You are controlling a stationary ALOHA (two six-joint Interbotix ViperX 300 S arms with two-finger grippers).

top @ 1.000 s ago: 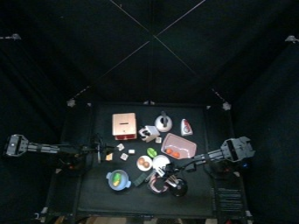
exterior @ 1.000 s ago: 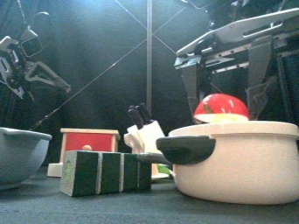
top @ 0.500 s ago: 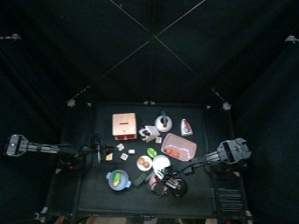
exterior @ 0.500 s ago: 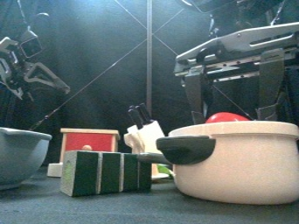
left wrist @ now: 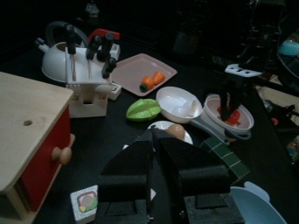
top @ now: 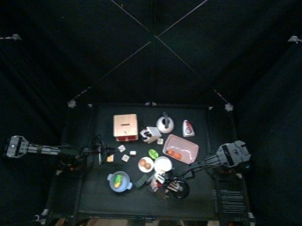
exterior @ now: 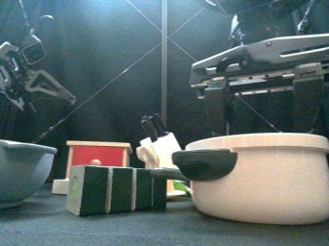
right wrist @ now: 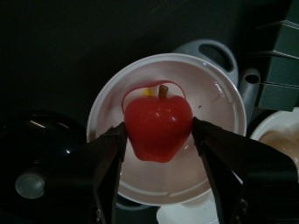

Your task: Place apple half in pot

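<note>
Red against cream-white: apple half (right wrist: 160,127) low inside the pot (right wrist: 222,96), stalk side up, below the rim and hidden from the front by the pot's wall. Clamped at its two sides by the right gripper (right wrist: 160,131), jaws wide apart yet pressed to the fruit, reaching down past the rim. Cannot tell whether the fruit touches the pot's bottom. Seen from above, pot at about 5 o'clock on the table (top: 94,199), dark handle toward 9 o'clock. At about 7 o'clock, near the pot, a blue-rimmed bowl (top: 120,182) with green inside. Near the middle, toward 3 o'clock, a pink tray (top: 179,146) with something orange on it. At about 12 o'clock a pale kettle (top: 167,122), and at 11 o'clock a wooden box (top: 125,125) with a red front. Out at 9 o'clock, well apart from the pot, the left gripper (left wrist: 158,149), raised above the table, jaws closed together and gripping nothing.
</note>
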